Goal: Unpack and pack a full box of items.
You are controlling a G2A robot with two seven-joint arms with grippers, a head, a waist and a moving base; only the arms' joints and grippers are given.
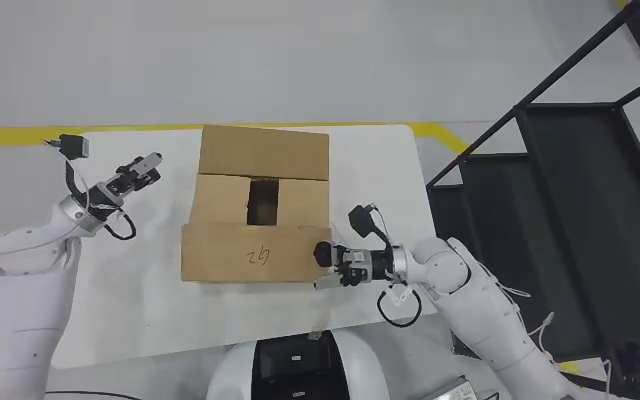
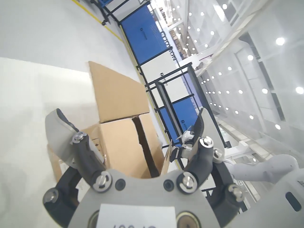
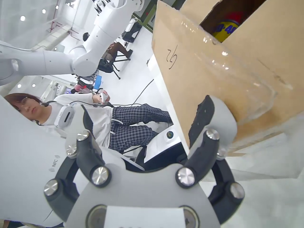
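A cardboard box [image 1: 255,215] sits in the middle of the white table [image 1: 375,170]. Its far flap [image 1: 265,152] is folded outward, and its near flap [image 1: 250,253], marked with handwriting, hangs out toward the robot. The two inner flaps lie nearly flat, with a dark gap [image 1: 264,200] between them. Through that gap, in the right wrist view, a yellow and blue can [image 3: 225,31] shows inside the box; it looks like a spray can, as far as I can make out. The right gripper [image 1: 325,266] is at the right end of the near flap with its fingers spread wide. One pad [image 3: 204,117] seems to touch the flap's taped corner, and the gripper grips nothing. The left gripper [image 1: 143,170] hangs over the table's left side, well apart from the box and pointing toward it, its fingers also spread with nothing between them
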